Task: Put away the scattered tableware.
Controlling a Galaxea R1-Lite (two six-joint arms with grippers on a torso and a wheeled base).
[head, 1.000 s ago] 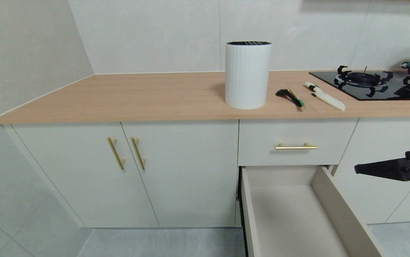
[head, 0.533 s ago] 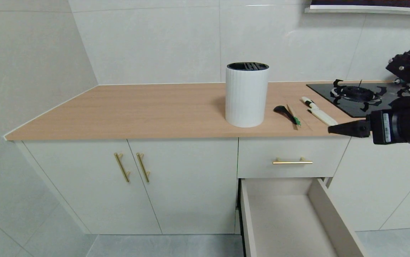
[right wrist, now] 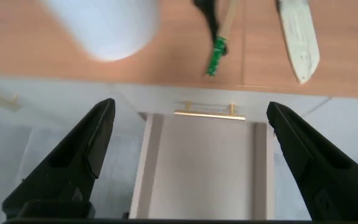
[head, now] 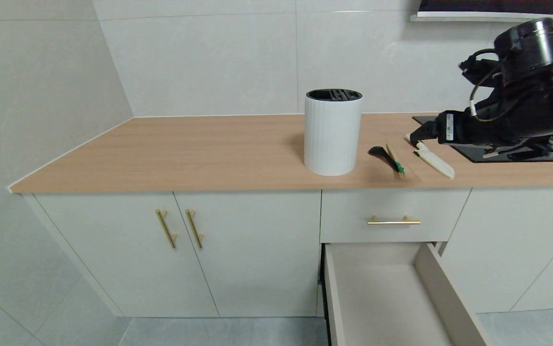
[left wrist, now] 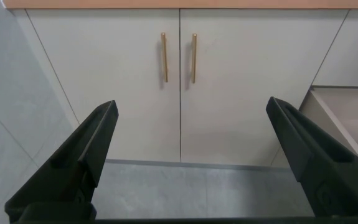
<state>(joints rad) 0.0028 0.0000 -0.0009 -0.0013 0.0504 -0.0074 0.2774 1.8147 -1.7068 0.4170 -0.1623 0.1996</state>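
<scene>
On the wooden counter [head: 199,154] stands a white ribbed holder [head: 332,132] with a black slotted top. To its right lie a black spoon [head: 381,153], a chopstick with a green end [head: 395,159] and a white knife [head: 433,161]. My right gripper [head: 416,133] hovers open in front of the counter, short of the knife. From its wrist view the holder [right wrist: 107,25], chopstick [right wrist: 216,55] and knife [right wrist: 298,37] lie beyond the right gripper [right wrist: 190,106]. My left gripper [left wrist: 191,104] is open, low in front of the cabinet doors [left wrist: 179,81].
A black gas stove [head: 512,150] sits at the counter's right end behind my right arm. Below the utensils is a shut drawer with a gold handle [head: 394,221], and under it an open drawer [head: 382,298] that sticks out. Double cabinet doors [head: 180,228] are shut.
My right arm has moved closer to the utensils, its gripper now short of the knife. The head camera has tilted, shifting the whole picture.
</scene>
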